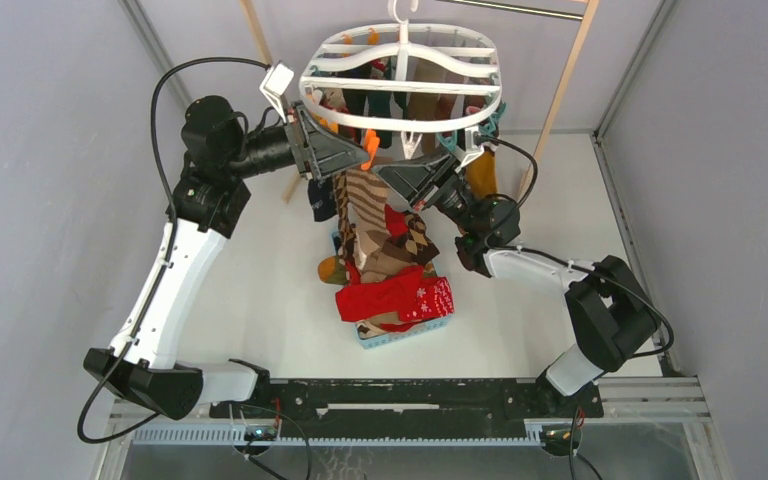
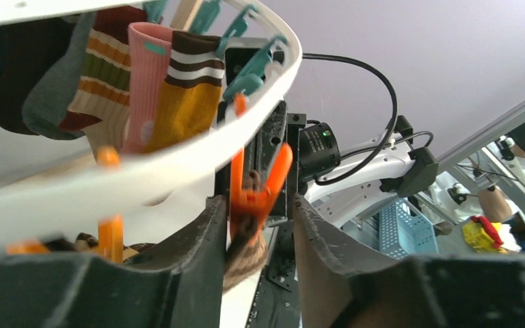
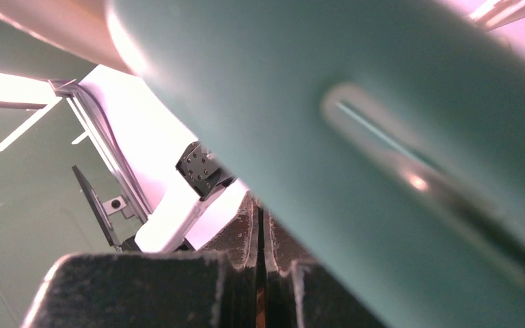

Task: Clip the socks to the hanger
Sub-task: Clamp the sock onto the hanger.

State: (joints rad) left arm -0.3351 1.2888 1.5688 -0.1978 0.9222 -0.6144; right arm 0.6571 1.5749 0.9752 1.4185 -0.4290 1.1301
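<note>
The white oval hanger (image 1: 400, 75) hangs at the top centre, with several socks clipped on it (image 2: 143, 89). A brown-and-cream sock (image 1: 362, 205) hangs from an orange clothespin (image 1: 370, 148) on the hanger's near rim. In the left wrist view the pin (image 2: 256, 188) grips the sock's cuff (image 2: 249, 249). My left gripper (image 2: 256, 201) is open, one finger on each side of that pin. My right gripper (image 1: 392, 180) is beside the sock's top, just under the rim. Its fingers (image 3: 243, 232) are pressed together with a brown sliver in the slit. A teal pin (image 3: 396, 137) fills that view.
A light-blue basket (image 1: 400, 338) below the hanger holds red, snowflake and argyle socks (image 1: 395, 295). The pale wooden rack frame (image 1: 560, 90) stands behind the hanger. Grey walls close in on both sides.
</note>
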